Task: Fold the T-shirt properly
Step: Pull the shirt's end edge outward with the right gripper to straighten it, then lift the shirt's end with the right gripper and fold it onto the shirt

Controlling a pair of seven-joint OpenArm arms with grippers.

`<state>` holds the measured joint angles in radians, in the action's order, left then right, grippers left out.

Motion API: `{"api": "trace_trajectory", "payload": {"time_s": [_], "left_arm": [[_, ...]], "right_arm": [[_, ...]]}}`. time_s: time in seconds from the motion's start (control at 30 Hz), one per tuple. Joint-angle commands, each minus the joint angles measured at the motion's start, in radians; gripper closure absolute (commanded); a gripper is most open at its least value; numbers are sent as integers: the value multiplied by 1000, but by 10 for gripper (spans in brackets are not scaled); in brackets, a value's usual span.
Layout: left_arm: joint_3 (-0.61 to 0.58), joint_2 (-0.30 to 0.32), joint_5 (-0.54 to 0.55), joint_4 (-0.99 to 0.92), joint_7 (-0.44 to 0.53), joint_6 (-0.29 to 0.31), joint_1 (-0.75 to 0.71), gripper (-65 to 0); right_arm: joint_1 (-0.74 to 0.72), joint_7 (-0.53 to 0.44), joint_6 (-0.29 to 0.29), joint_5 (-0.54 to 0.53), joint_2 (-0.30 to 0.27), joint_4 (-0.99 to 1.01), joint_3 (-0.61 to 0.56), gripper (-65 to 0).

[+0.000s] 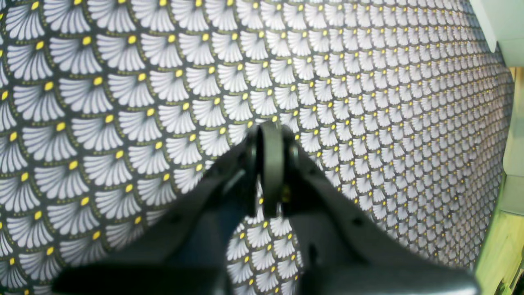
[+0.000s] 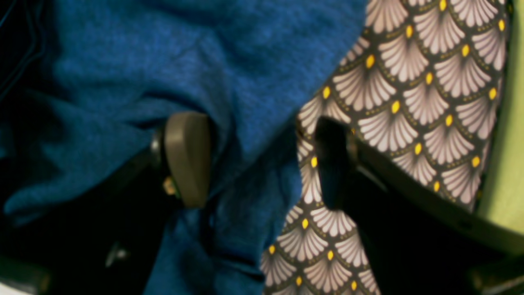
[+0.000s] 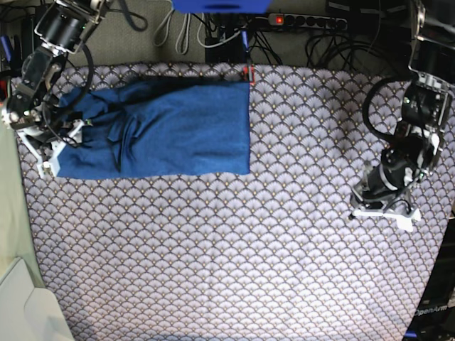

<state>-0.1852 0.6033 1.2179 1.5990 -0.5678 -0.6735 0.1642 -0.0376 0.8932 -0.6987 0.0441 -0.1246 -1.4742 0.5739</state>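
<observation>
T-shirt (image 3: 170, 128): 1, on patterned tablecloth (image 3: 234, 249), between 2 grippers.

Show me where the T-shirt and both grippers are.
T-shirt (image 3: 178, 128), base view, flat middle of the fabric.
Right gripper (image 2: 262, 159), right wrist view, between its fingertips.
Left gripper (image 1: 271, 164), left wrist view, between its closed fingertips.

Both arms are showing black housings, white brackets and looping black cables; the right pincer (image 2: 262, 159) is wearing tan, rounded fingertip pads (image 2: 186, 157).
</observation>
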Motion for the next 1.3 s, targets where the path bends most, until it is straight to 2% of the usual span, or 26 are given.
{"api": "trace_trajectory", "payload": {"time_s": [0.0,0.17,0.33,0.43,0.7,0.87,1.0,1.17,1.27], "left_arm": [[10,16,72,19,1,-25,22,0],[10,16,72,19,1,-25,22,0],[10,17,72,19,1,-25,22,0],[10,19,72,19,1,-25,22,0],[10,20,72,19,1,-25,22,0],[10,20,72,19,1,-25,28,0],[11,19,72,19,1,-25,30,0],[11,20,72,19,1,-25,30,0],[11,25,72,19,1,-25,25,0]], "right_arm": [[-9,-7,1,-3,-17,-15,2,-404],[-6,-7,1,-5,-17,-9,2,-405],[-6,2,1,-102,-30,80,-1,-399],[-3,4,1,-111,-28,94,1,-388],[55,5,1,-115,58,2,-5,-268],[74,5,1,-109,98,-66,-5,-131],[74,5,1,-109,98,-79,-5,-5],[64,5,1,-109,96,-92,-2,0],[72,5,1,-114,99,-171,1,0]]}}
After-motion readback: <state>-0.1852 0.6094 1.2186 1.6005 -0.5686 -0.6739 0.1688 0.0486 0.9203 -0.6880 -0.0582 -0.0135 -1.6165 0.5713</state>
